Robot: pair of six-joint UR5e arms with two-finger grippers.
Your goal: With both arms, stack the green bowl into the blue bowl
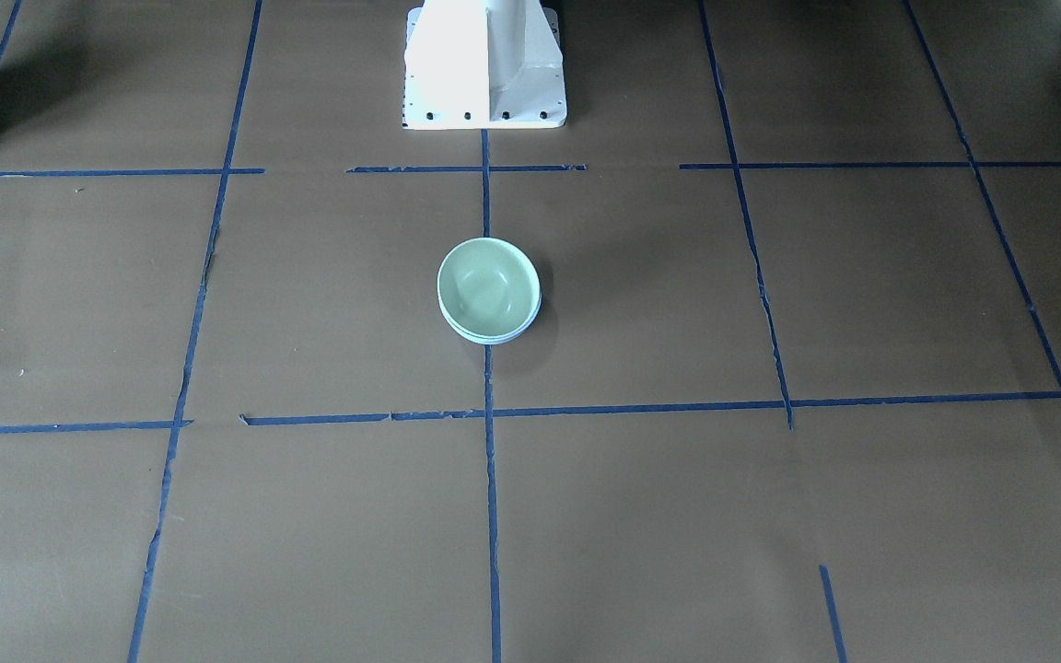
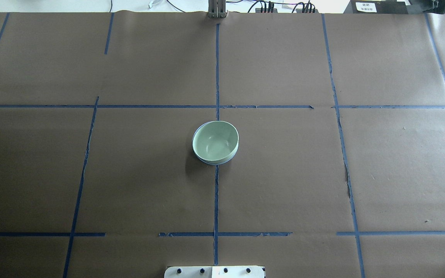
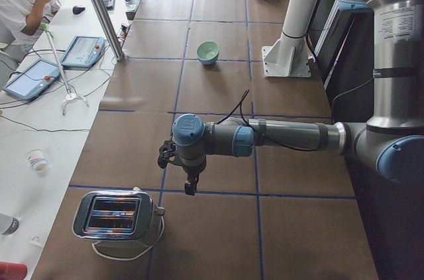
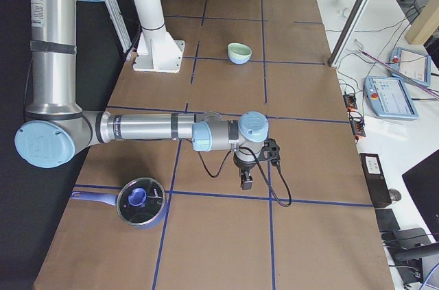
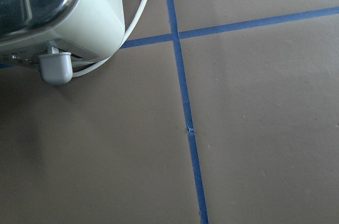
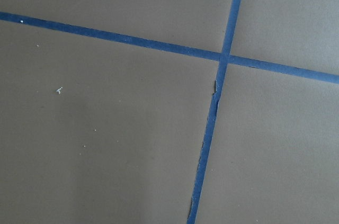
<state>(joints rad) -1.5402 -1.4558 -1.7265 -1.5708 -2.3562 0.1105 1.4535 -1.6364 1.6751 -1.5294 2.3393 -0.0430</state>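
since neither wrist view shows any fingers and each pincer appears only in a side view, it cannot be told how far open either one is; nothing is seen in either grasp. left gripper (image 3: 191, 189) hangs pointing down near the worktop's left end, just beside the toaster (image 3: 116, 217), whose white cord (image 5: 133, 21) loops along the tape under that wrist. right gripper (image 4: 245, 184) hangs the same way near the right end, close to the lidded pot (image 4: 140, 202). both forearms lie stretched out low over the paper, well apart from the bowls.

green bowl (image 2: 214, 141) sits inside the blue bowl (image 2: 218, 163) about midway between the two ends, in front of the white pedestal (image 1: 484, 64) and on the centre tape line. judged from this, the stacking looks done and the step in hand is only to rest clear. to do that well, each arm should keep to its own end; any further move should rise first, not sweep low across the middle. the left arm should also mind the toaster and cord, the right the pot.

green bowl: round, smooth, pale mint, with a glossy inside that catches a soft highlight. it is upright and empty. blue bowl: nearly hidden, showing only as a thin pale band under the green rim on the side toward each fixed camera. the green bowl appears to lean slightly, with its rim a little higher on one side, so the nest may not be fully level; the pictures are too small to settle this.
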